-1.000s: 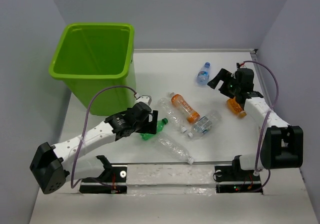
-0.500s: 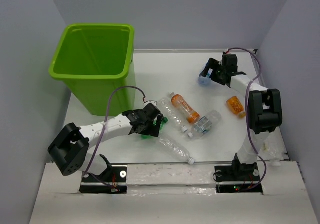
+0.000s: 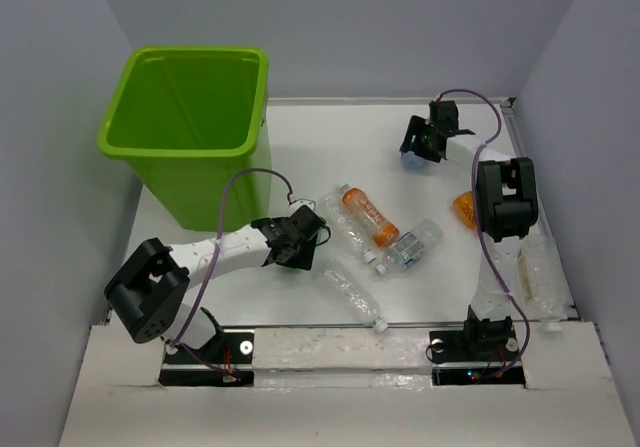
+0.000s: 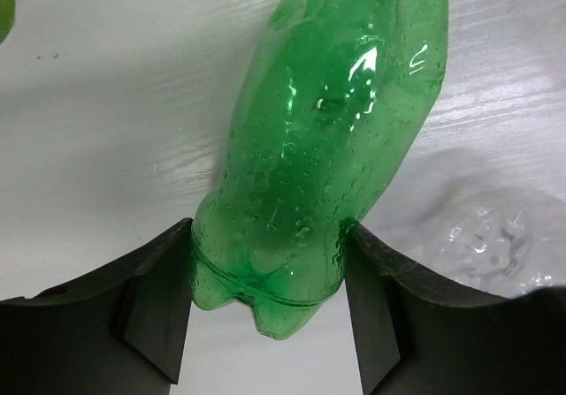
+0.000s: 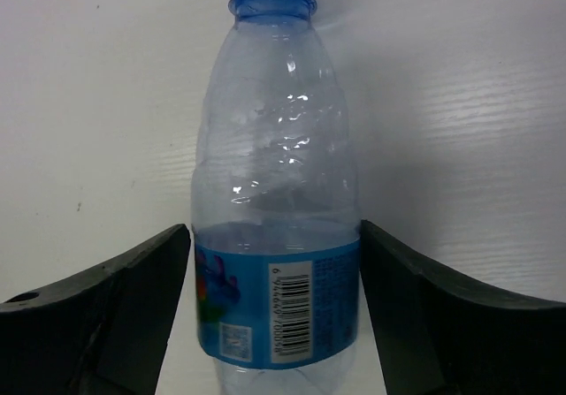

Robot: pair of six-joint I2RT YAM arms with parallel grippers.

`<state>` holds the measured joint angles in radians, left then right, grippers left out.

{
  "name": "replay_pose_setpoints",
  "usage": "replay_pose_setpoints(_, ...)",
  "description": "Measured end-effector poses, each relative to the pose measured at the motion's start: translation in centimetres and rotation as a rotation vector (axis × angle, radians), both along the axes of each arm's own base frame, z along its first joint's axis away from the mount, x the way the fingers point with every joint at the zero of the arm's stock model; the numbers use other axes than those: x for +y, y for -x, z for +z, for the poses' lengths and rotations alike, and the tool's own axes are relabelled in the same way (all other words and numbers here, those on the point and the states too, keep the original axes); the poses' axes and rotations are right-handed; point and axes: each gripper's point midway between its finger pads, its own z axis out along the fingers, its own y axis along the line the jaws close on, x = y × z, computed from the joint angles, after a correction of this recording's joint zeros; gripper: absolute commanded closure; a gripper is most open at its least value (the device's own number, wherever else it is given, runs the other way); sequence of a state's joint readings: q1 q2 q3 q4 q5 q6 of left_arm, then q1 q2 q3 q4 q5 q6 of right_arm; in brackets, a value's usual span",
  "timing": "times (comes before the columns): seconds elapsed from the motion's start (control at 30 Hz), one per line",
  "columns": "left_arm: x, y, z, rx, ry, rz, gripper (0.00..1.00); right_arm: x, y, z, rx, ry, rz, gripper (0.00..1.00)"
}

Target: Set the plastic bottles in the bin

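A: The left gripper (image 4: 267, 236) is seen clamped on the base of the green bottle (image 4: 327, 130), a finger pressed to each side. The bottle lies on the table (image 3: 330, 137), at about 8 o'clock from its middle. How is the right gripper (image 5: 276, 236) to be read?

B: It is set astride the blue-capped bottle (image 5: 274, 148), at about 1 o'clock on the table. The fingers lie close against the label on both sides. Whether a squeeze has been made cannot be told, as no dent shows in the plastic.

A: And the bin (image 3: 190, 187)?

B: It stands at 10 o'clock, close beside the left gripper and well apart from the right one. Nothing is seen inside it, so no bottle is judged to have been delivered.

A: What is left on the table, then?

B: Everything that can be seen. An orange labelled bottle (image 3: 368, 214) lies near the middle, with a clear bottle (image 3: 345, 225) just beside it at its 9 o'clock. A clear blue-labelled bottle (image 3: 412, 244) lies at its 4 o'clock. A crumpled clear bottle (image 3: 352, 292) is found at 6 o'clock, a small orange bottle (image 3: 465, 210) at 3 o'clock, and a large clear bottle (image 3: 535, 277) at 4 o'clock by the table's edge.

A: So the task is judged barely begun.

B: Yes. One grasp is made, a second is perhaps being made, and every lift, carry and release is yet to be done.
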<state>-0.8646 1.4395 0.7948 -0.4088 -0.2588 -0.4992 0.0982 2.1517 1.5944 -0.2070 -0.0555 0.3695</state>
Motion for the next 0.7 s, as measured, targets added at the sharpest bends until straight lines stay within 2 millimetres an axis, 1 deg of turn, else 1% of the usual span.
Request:
replay_pose_setpoints(0.03,0.0,0.0,0.1,-0.003,0.002,0.006,0.55,0.3,0.1,-0.2,0.007,-0.005,0.007,0.42)
replay_pose_setpoints(0.07,0.1,-0.1,0.3,-0.010,0.004,0.010,0.55,0.7,0.3,-0.3,0.014,-0.018,0.011,0.52)
replay_pose_setpoints(0.1,0.1,-0.2,0.7,-0.021,0.012,0.013,0.55,1.1,0.4,-0.3,0.017,-0.032,0.019,0.67)
replay_pose_setpoints(0.13,0.2,-0.2,1.3,-0.036,0.022,0.017,0.56,1.4,0.4,-0.1,0.013,-0.037,0.024,0.72)
replay_pose_setpoints(0.17,0.1,-0.3,1.9,-0.051,0.035,0.019,0.56,1.6,0.3,0.1,0.005,-0.046,0.022,0.75)
replay_pose_setpoints(0.23,-0.1,-0.7,3.6,-0.093,0.074,0.023,0.57,1.8,1.0,0.3,0.007,-0.060,0.013,0.78)
replay_pose_setpoints(0.27,-0.3,-1.1,5.3,-0.130,0.110,0.024,0.57,1.9,1.3,0.5,0.007,-0.065,0.010,0.82)
replay_pose_setpoints(0.3,-0.6,-1.3,6.5,-0.155,0.139,0.022,0.57,1.9,1.7,1.0,0.000,-0.066,0.011,0.82)
replay_pose_setpoints(0.33,-1.2,-1.6,8.3,-0.188,0.184,0.016,0.57,1.9,2.0,1.6,-0.009,-0.068,0.009,0.83)
replay_pose_setpoints(0.4,-2.3,-2.2,11.9,-0.249,0.279,-0.001,0.57,1.8,2.7,3.8,-0.046,-0.070,0.008,0.83)
replay_pose_setpoints(0.43,-3.2,-2.2,14.3,-0.283,0.354,-0.016,0.57,1.9,3.2,6.1,-0.091,-0.076,0.010,0.83)
replay_pose_setpoints(0.47,-3.6,-2.2,15.7,-0.302,0.392,-0.025,0.57,1.9,3.6,7.6,-0.122,-0.079,0.012,0.83)
replay_pose_setpoints(0.53,-4.2,-2.3,20.0,-0.377,0.480,-0.062,0.57,1.9,4.9,12.7,-0.230,-0.090,0.017,0.83)
replay_pose_setpoints(0.57,-4.7,-2.4,23.1,-0.430,0.545,-0.083,0.57,2.1,5.7,15.2,-0.290,-0.097,0.022,0.83)
replay_pose_setpoints(0.6,-5.0,-2.4,25.2,-0.471,0.587,-0.096,0.57,2.2,6.4,17.1,-0.335,-0.102,0.027,0.83)
replay_pose_setpoints(0.63,-5.2,-2.6,28.7,-0.541,0.652,-0.109,0.57,2.8,7.9,19.9,-0.403,-0.114,0.044,0.83)
replay_pose_setpoints(0.67,-5.1,-2.5,31.6,-0.599,0.704,-0.115,0.57,3.6,9.2,22.1,-0.457,-0.125,0.065,0.83)
replay_pose_setpoints(0.7,-4.7,-2.4,34.2,-0.656,0.744,-0.114,0.57,4.3,10.1,23.5,-0.492,-0.134,0.082,0.83)
